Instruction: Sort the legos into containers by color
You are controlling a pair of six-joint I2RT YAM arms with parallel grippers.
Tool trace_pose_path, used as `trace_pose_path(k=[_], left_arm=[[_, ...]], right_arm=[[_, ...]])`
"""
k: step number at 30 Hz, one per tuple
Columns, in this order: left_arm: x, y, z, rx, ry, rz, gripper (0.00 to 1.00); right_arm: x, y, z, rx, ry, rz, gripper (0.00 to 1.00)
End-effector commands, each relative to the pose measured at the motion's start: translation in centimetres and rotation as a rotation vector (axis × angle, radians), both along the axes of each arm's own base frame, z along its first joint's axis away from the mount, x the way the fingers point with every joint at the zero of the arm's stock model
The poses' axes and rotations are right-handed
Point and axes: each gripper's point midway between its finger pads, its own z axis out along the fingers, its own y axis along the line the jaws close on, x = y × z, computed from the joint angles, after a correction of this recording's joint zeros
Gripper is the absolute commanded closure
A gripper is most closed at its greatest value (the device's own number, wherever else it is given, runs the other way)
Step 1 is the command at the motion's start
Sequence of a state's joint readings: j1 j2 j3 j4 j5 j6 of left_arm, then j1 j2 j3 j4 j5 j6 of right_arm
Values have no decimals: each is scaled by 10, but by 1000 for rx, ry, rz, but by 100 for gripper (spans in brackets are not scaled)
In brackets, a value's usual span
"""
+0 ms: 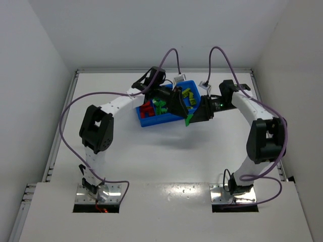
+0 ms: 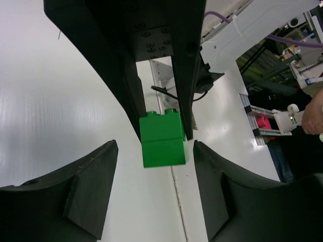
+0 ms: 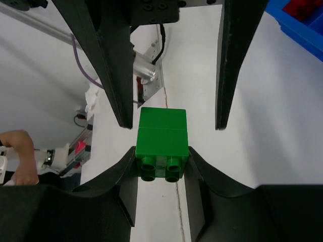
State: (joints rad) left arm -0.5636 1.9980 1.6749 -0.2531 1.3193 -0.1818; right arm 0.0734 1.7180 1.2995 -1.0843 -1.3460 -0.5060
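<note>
My right gripper (image 3: 161, 154) is shut on a stack of two green legos (image 3: 162, 138) and holds it above the white table, just off the front right corner of the blue tray (image 1: 151, 122). In the top view the right gripper (image 1: 194, 117) has the stack (image 1: 187, 120) at its tip. My left gripper (image 2: 155, 151) is open; its fingers flank the free end of the green stack (image 2: 162, 138) without touching it. In the top view the left gripper (image 1: 177, 103) hovers over the tray. The tray holds red (image 1: 147, 109), green (image 1: 160, 107) and yellow (image 1: 189, 95) legos.
The tray's corner (image 3: 298, 20) shows at the upper right of the right wrist view. A metal rail (image 2: 262, 131) runs along the table edge, with a person's hand (image 2: 313, 113) beyond it. Purple cables (image 1: 171, 53) arch over the back of the table.
</note>
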Motion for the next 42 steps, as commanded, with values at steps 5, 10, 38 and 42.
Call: trace_pose_path(k=[5, 10, 38, 42], left_arm=[[-3, -10, 14, -41, -44, -36, 56], [-15, -9, 6, -33, 2, -70, 85], [137, 110, -36, 475, -432, 753, 100], [166, 118, -45, 529, -447, 874, 100]], right_arm=[[6, 7, 23, 21, -149, 34, 96], [9, 5, 23, 21, -158, 25, 96], [24, -52, 9, -67, -188, -175, 96], [27, -52, 7, -74, -178, -186, 96]])
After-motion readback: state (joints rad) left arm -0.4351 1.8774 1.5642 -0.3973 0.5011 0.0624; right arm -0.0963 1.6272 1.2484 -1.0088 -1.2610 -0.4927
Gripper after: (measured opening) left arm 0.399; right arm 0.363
